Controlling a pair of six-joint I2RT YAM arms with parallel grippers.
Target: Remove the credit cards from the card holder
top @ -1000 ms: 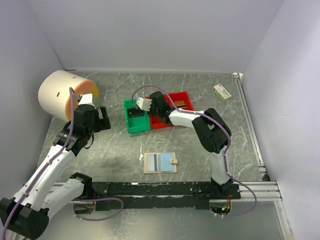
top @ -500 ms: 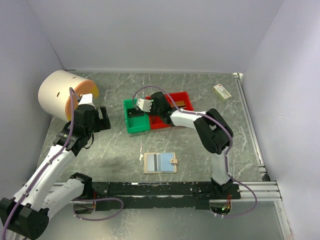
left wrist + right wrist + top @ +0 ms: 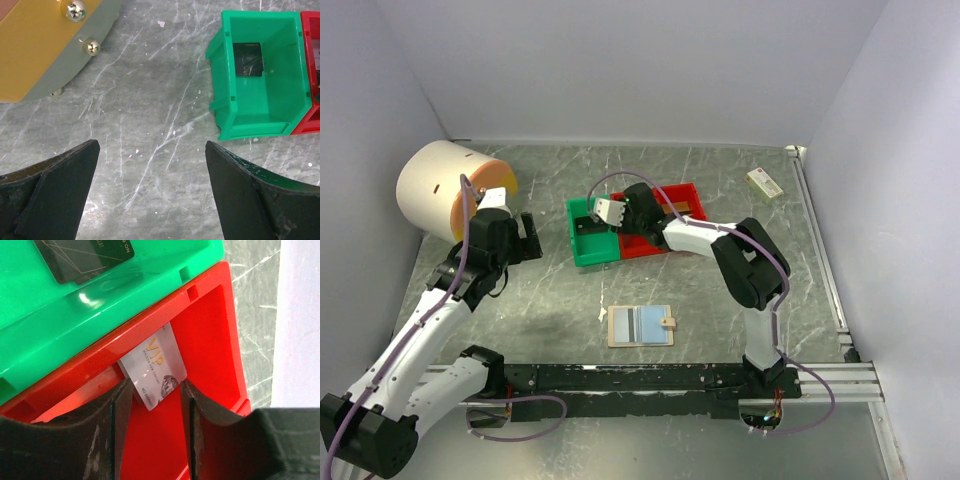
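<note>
- Silver-grey and thin, the VIP-printed credit card [image 3: 152, 365] leans face-up against the inner wall of the red bin [image 3: 210, 340], seen in the gap between the right gripper's [image 3: 156, 387] jaws.
- Those jaws stand apart on either side of the card. Its faces are free, so it looks let go rather than pinched.
- A dark credit card [image 3: 247, 59] lies flat on the floor of the green bin [image 3: 265, 130], which sits touching the red one.
- The left gripper [image 3: 151, 144] hovers over bare table [image 3: 540, 290] beside the green bin, jaws spread wide and empty.
- The card holder [image 3: 640, 325] lies open on the table near the arm bases, well apart from both bins. I cannot tell whether a card remains in its pale blue pockets.
- Handling, as I judge it: these cards are very light, stiff but springy, and slick on both faces. They give little to grip when lying flat.
- The best hold is a pinch across the two faces at an exposed short edge. Draw the card straight along the pocket so it neither bows nor drags the light holder with it.
- The other gripper would probably need to pin the holder down.
</note>
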